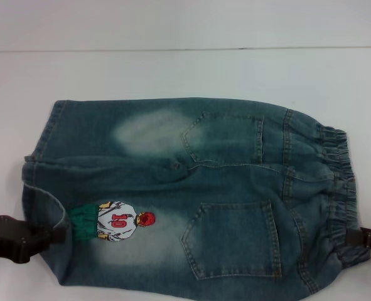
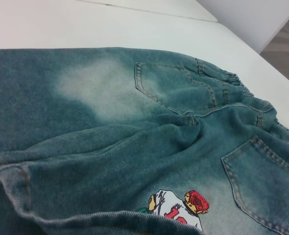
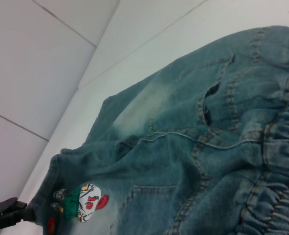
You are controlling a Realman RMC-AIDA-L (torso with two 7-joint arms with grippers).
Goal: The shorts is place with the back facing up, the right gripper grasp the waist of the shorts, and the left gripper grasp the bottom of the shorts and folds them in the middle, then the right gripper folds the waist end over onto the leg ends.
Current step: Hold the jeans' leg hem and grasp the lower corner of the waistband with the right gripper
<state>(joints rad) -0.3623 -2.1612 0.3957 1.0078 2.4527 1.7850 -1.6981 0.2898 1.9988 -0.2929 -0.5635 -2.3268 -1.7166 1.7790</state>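
Shorts flat on desk, back pockets up; both hands at the near leg's ends.
Left hand clenched on hem, right hand on waistband, grip unclear; placed to lift and fold lengthwise.

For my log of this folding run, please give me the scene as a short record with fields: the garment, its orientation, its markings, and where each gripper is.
garment: denim shorts, spread flat on the white table
side up: back, both back pockets visible
waist: elastic waistband toward the robot's right
marking: cartoon patch on the near leg
left gripper: at the near leg hem
right gripper: at the near waist corner
fold: not yet begun
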